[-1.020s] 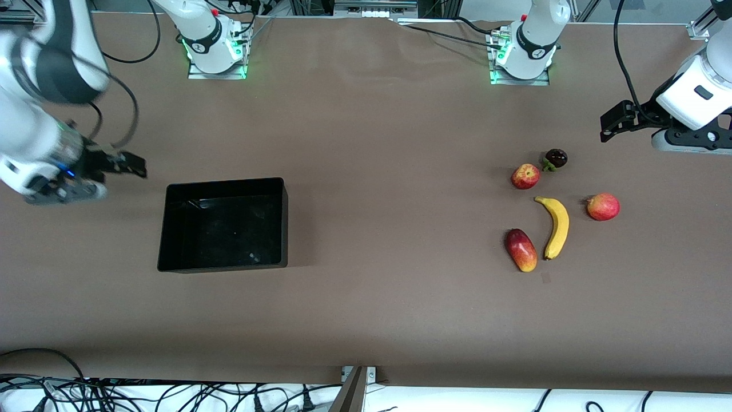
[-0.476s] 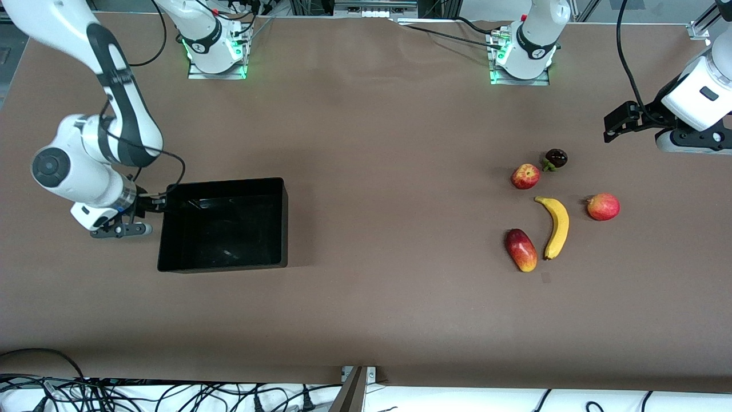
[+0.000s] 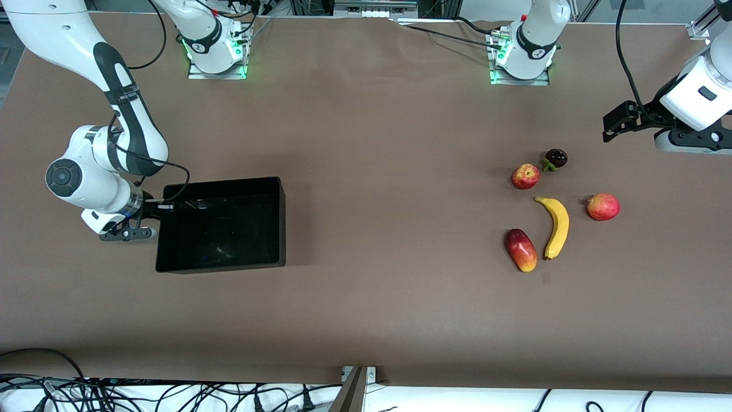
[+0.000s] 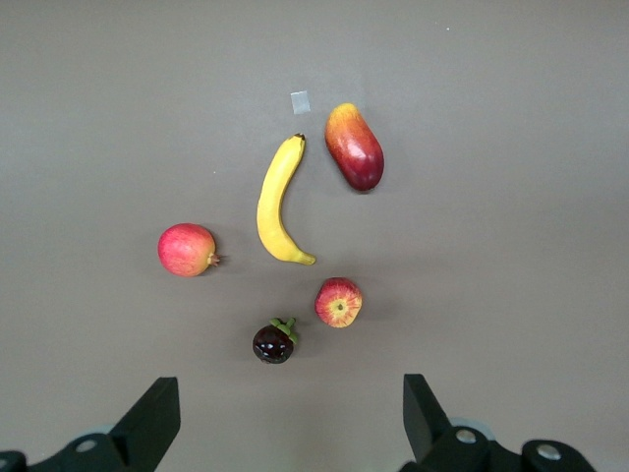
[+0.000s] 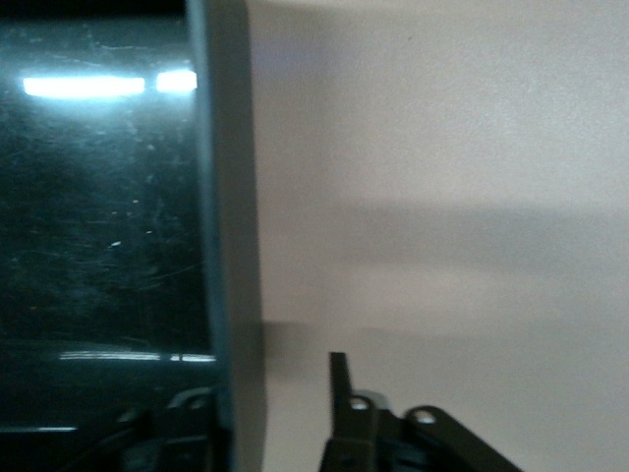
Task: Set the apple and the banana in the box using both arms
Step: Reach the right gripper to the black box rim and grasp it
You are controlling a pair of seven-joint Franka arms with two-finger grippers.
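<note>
Since a moment ago, the right hand (image 3: 155, 218) has edged closer, its fingers set narrowly astride the end wall of the shallow glossy black plastic box (image 3: 274, 220). Left hand (image 3: 620, 121) waits wide open above the surface. Red apple (image 3: 525, 176) and curved yellow banana (image 3: 555, 225) lie untouched, well apart from it.
</note>
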